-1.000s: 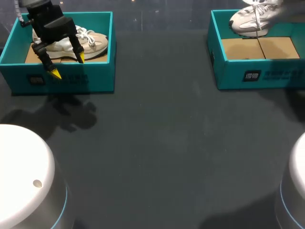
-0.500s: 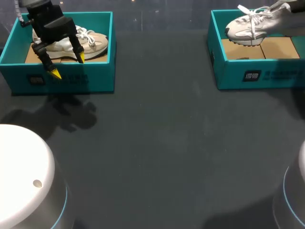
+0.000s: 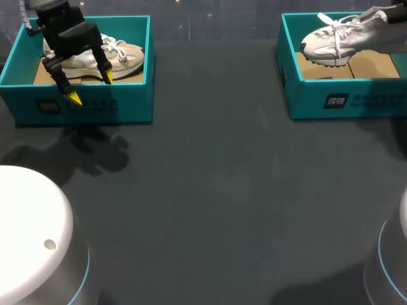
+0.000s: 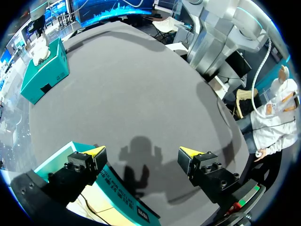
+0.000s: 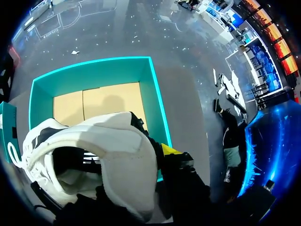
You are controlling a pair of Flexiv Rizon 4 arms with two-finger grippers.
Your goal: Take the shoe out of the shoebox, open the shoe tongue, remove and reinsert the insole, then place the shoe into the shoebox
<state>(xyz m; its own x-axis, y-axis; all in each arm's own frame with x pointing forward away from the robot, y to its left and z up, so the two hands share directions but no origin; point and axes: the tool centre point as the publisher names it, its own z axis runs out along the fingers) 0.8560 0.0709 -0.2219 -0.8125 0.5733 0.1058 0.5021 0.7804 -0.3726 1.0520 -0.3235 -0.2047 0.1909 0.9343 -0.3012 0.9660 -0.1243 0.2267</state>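
Status:

- White shoe (image 3: pixel 336 39) is in the air over the right shoebox (image 3: pixel 343 95), above the cardboard floor (image 3: pixel 372 63). The toe sits toward the box wall facing mid-desk, the heel toward the wall where the right arm comes in. Laces hang loose over the box.
- Right gripper (image 5: pixel 157 153) is at the shoe's heel. In the right wrist view one yellow fingertip (image 5: pixel 169 149) is pressed against the outside of the heel collar. The other finger is hidden by the shoe. With the shoe held over the right shoebox, I read the fingers as pinching the heel. The heel opening faces the camera, and that box's floor shows beyond the shoe.
- Left shoebox (image 3: pixel 82 105) is well apart from the right shoebox, across the dark desk (image 3: pixel 222 190). A beige shoe (image 3: pixel 124 57) lies inside it.
- Left gripper (image 3: pixel 91 88) hangs over that box's front wall, far from the right shoebox. Its fingers are spread wide with nothing between them. The left wrist view shows the wall's rim by the left finger only.
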